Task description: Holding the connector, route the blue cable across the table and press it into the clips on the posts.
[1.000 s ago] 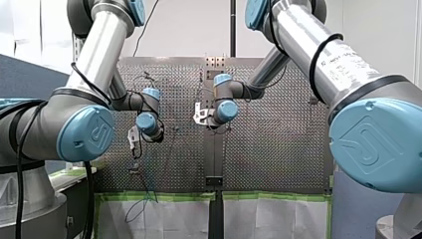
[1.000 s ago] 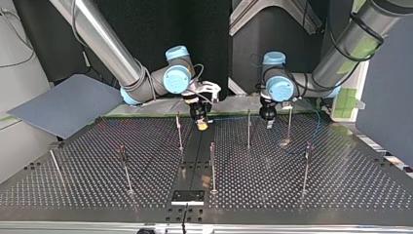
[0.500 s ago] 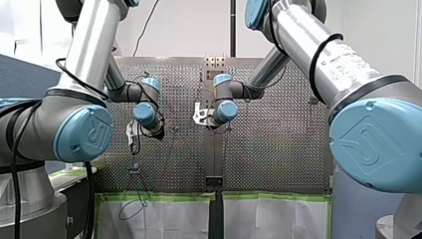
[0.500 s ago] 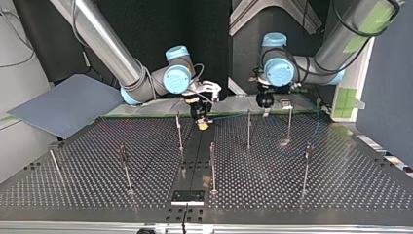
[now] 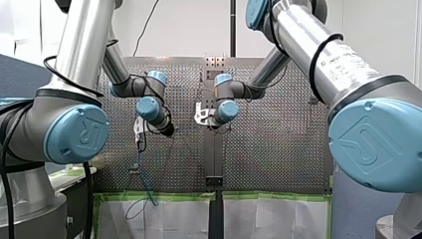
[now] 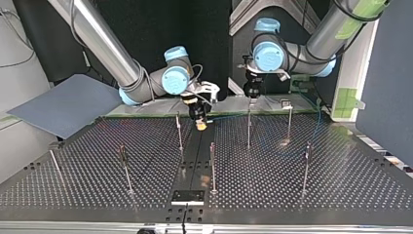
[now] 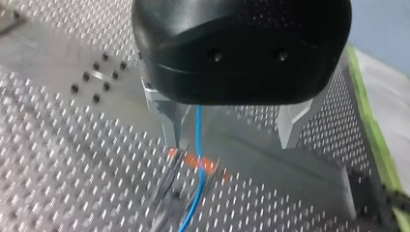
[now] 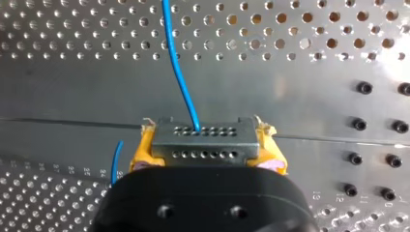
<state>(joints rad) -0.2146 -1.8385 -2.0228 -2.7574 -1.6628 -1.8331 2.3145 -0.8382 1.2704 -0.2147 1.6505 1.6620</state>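
In the right wrist view my right gripper (image 8: 207,157) is shut on the metal connector (image 8: 203,135), with yellow pads (image 8: 141,153) at both of its sides. The blue cable (image 8: 178,63) leaves the connector and runs ahead over the perforated table. In the left wrist view my left gripper (image 7: 233,143) is open, its metal fingers (image 7: 173,121) wide apart. The blue cable (image 7: 198,140) passes between them near one finger, unclamped, over an orange-marked clip (image 7: 199,163). In the top view my right gripper (image 6: 200,125) hangs by the table's middle seam and my left gripper (image 6: 252,94) is above a post (image 6: 248,129).
Several thin posts stand on the table (image 6: 341,185), among them one (image 6: 179,131) beside my right gripper and one (image 6: 289,124) further to the top view's right. Slack blue cable (image 5: 142,186) hangs over the table's near edge in the front view.
My left arm has lifted and swung toward the table's middle, rightward in the front view, leftward in the top view. My right arm has stayed still on the connector.
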